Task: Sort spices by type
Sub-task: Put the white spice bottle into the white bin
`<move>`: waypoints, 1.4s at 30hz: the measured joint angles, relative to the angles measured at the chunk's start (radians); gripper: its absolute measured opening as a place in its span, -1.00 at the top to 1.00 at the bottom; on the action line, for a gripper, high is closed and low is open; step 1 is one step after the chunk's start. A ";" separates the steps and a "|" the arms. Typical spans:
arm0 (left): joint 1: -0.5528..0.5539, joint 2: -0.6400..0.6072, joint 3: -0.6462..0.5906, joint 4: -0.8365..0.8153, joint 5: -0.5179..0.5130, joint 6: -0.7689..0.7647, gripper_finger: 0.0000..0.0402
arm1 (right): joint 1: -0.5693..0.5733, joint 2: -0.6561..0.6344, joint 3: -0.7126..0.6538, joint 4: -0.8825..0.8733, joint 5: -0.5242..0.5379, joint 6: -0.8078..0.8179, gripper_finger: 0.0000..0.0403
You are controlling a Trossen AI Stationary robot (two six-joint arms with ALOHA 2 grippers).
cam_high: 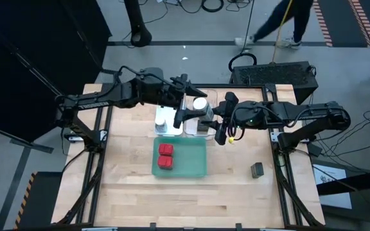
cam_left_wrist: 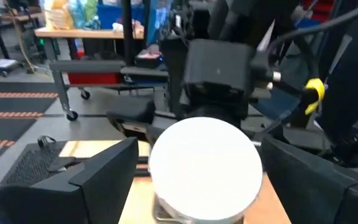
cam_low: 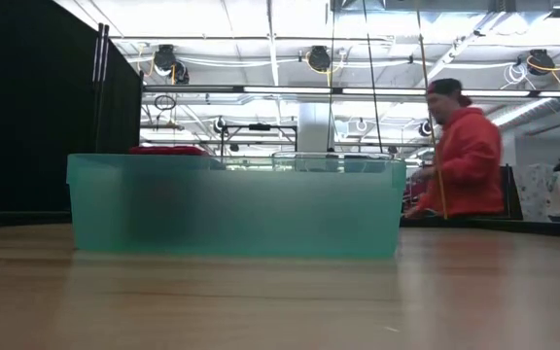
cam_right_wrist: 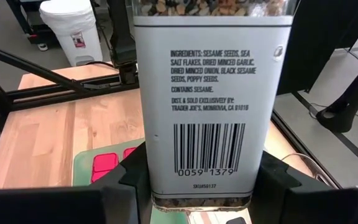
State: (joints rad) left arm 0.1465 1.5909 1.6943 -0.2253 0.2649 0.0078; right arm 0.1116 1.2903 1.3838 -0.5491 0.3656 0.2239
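A white-lidded spice jar (cam_high: 200,102) with a barcode label (cam_right_wrist: 210,93) is up above the trays at the table's far middle. My right gripper (cam_right_wrist: 204,186) is shut on it and reaches in from the right (cam_high: 216,119). My left gripper (cam_left_wrist: 199,149) comes from the left (cam_high: 188,106) and is open, one finger on each side of the jar's white lid (cam_left_wrist: 204,165), which faces its camera. Two red tins (cam_high: 166,156) lie in the green tray (cam_high: 194,160). A dark grey tin (cam_high: 257,169) sits on the bare table to the right. My right gripper pinches the jar's labelled body between its two fingers (cam_right_wrist: 135,180), low down just under the barcode (cam_right_wrist: 204,186). The jar is lifted clear and stands up out of the hold, its label turned to the wrist camera. My left gripper: I cannot tell whether its fingers (cam_left_wrist: 104,174) touch the lid.
A white tray (cam_high: 169,130) and a clear tray (cam_high: 203,128) stand side by side behind the green tray, under both grippers. The green tray (cam_low: 231,209) is in the middle and left of the low view. Bare wood lies toward the near edge. A person in red (cam_low: 465,156) is in the room beyond.
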 joint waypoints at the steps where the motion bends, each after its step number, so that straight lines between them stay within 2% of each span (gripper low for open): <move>1: 0.001 0.001 0.000 0.006 0.000 0.000 -0.67 | 0.000 0.000 0.000 0.000 0.000 0.000 0.21; 4: 0.002 0.005 0.001 0.009 0.000 0.000 -0.51 | 0.000 0.000 0.000 0.000 0.000 0.000 0.21; 8: 0.001 0.007 0.001 0.006 0.002 -0.003 -0.08 | 0.000 0.000 0.000 0.001 0.000 -0.002 0.21; 9: 0.001 0.007 0.001 0.004 0.006 -0.004 -0.02 | 0.000 0.000 0.000 0.001 0.000 -0.002 0.21; 17: 0.004 0.007 0.001 -0.001 0.000 -0.001 -0.02 | -0.003 0.000 0.000 -0.001 0.001 -0.015 0.19; 19: 0.011 0.006 0.001 0.000 -0.004 -0.006 -0.02 | -0.015 0.000 0.000 -0.001 -0.001 0.019 -0.02; 23: 0.037 0.007 0.000 -0.016 -0.029 -0.022 -0.02 | -0.038 -0.001 0.000 -0.008 0.000 0.095 -0.58; 27: 0.070 0.005 0.000 -0.114 -0.083 -0.024 -0.02 | -0.051 -0.004 0.000 -0.052 -0.002 0.142 -0.90; 30: 0.109 0.006 0.000 -0.240 -0.162 -0.020 -0.02 | -0.064 -0.015 0.001 -0.118 0.001 0.192 -0.95; 35: 0.169 0.023 0.000 -0.453 -0.326 -0.002 -0.02 | -0.079 -0.021 0.001 -0.181 0.002 0.238 -0.89; 38: 0.192 0.029 -0.060 -0.478 -0.322 0.013 -0.02 | -0.079 -0.023 0.001 -0.177 0.003 0.239 -0.88; 42: 0.203 -0.033 -0.215 -0.363 -0.252 0.034 -0.02 | -0.078 -0.023 0.001 -0.178 0.005 0.235 -0.88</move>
State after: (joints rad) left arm 0.3491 1.5583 1.4791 -0.5880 0.0130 0.0414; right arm 0.0334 1.2675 1.3846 -0.7273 0.3711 0.4591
